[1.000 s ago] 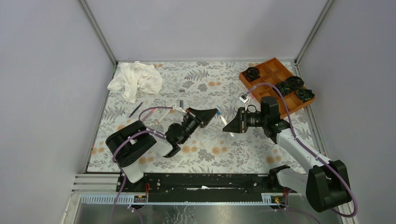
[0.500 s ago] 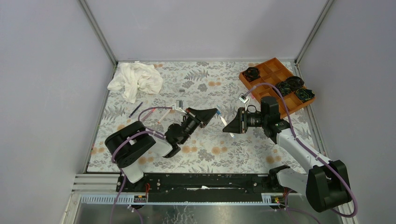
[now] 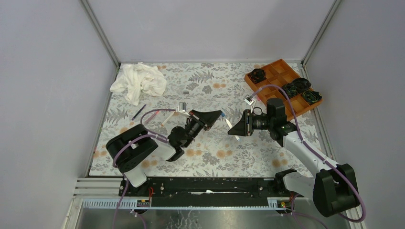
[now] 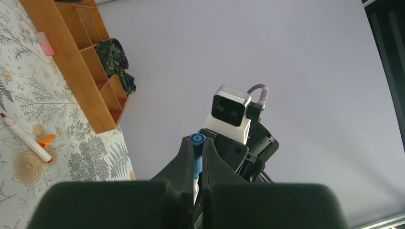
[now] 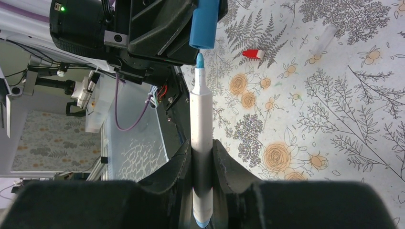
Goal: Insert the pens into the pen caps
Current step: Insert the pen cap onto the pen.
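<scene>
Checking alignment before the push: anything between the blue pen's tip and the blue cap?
Nothing. Right wrist view: the blue pen tip sits just short of the blue cap; the sliver between is bare.

Black wedge-shaped left end effector (image 3: 220, 114) and right end effector (image 3: 229, 134) cap white, black-jointed arms (image 3: 305, 152). Thin purple cables (image 3: 268, 86) trail along both.

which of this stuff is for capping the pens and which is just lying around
For the job: blue-tipped pen, blue cap, red cap, red-tipped pen, orange cap, pink cap, dark pen.
Just lying about: white cloth, orange tray, black rosettes.
</scene>
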{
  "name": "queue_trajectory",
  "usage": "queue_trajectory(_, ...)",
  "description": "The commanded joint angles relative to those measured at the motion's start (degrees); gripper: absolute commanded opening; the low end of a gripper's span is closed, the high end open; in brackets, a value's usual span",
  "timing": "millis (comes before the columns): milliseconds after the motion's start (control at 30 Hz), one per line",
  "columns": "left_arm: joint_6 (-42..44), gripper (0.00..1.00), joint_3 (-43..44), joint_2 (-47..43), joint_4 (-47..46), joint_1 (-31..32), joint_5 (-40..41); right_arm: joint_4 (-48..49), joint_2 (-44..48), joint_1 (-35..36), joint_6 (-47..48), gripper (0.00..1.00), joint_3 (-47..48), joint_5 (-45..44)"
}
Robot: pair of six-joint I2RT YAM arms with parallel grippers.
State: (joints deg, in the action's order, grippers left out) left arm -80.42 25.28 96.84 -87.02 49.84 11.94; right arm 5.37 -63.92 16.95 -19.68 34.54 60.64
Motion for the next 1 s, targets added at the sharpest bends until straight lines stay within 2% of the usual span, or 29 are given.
queue_trajectory(0,1.5,0.0,0.9,0.9,-4.2,0.3,-0.5,-0.9,0.8,0.5,1.6,0.0,2.6,-1.4)
queue_trajectory(600,1.9,0.0,2.6,2.1,-3.7,0.9,-2.7,-1.5,0.7,0.5,1.9,0.0,2.8,-3.3)
queue_trajectory(833,4.0,0.0,3.6,0.3,1.6,1.3,-3.9,-3.6,1.0,0.5,4.1,0.0,3.4,-5.4)
queue_trajectory(967,6.6,0.0,5.0,-2.7,10.3,1.7,-4.5,-6.4,1.3,0.5,6.7,0.0,4.2,-7.4)
